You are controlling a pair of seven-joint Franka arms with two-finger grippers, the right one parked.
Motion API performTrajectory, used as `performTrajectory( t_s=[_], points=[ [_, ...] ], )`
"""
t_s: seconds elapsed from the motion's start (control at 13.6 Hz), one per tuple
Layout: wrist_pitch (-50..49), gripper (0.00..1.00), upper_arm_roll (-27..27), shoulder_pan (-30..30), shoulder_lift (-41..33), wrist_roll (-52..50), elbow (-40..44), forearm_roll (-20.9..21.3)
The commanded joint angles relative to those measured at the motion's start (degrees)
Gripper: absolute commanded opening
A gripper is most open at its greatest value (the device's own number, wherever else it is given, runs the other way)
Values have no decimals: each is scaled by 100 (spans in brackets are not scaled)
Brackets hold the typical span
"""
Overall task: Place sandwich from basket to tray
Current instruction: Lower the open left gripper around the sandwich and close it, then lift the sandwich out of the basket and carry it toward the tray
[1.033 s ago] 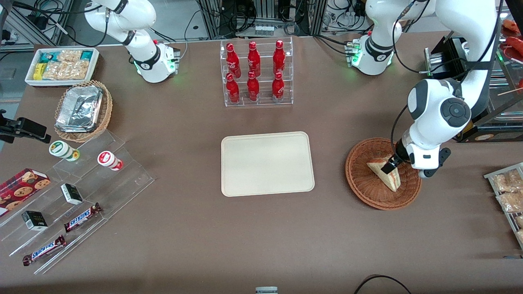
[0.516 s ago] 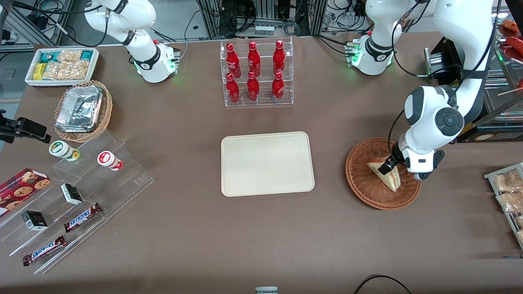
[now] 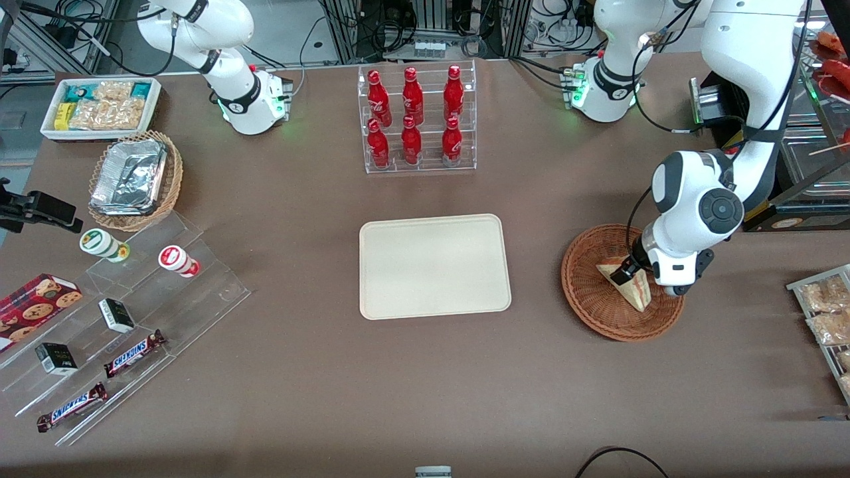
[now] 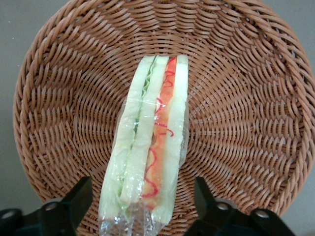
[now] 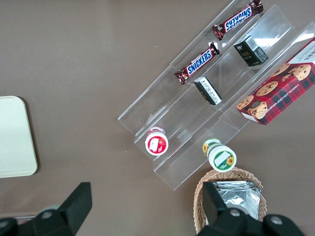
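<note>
The sandwich [image 3: 631,287] is a plastic-wrapped wedge standing on edge in the round reddish-brown wicker basket [image 3: 592,302]. In the left wrist view the sandwich [image 4: 147,142] shows its green, orange and red layers, with the basket [image 4: 246,113] around it. My left gripper [image 3: 626,271] is down in the basket over the sandwich's wide end. It is open [image 4: 142,204]: one dark finger [image 4: 78,199] stands at each side of the sandwich, with gaps between fingers and bread. The cream-beige tray [image 3: 435,265] lies at the table's middle, bare, toward the parked arm's end from the basket.
A clear rack of red bottles [image 3: 415,119] stands farther from the front camera than the tray. Packaged snacks [image 3: 827,312] lie at the working arm's table edge. A foil-filled tan basket [image 3: 133,178], a white snack bin [image 3: 101,106] and acrylic steps with candy bars [image 3: 113,345] are at the parked arm's end.
The left arm's wrist and gripper have shifted slightly along the sandwich toward the tray's side. The sandwich has not moved in the basket.
</note>
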Motion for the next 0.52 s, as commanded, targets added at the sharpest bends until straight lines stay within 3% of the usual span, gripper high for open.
performTrajectory(
  t_s=[0.0, 0.3, 0.44],
  points=[
    [70, 0, -46, 62, 29, -44, 12, 82],
    [-140, 0, -55, 27, -120, -9, 143, 135],
    [-980, 0, -107, -8, -156, 0, 729, 161]
  ],
)
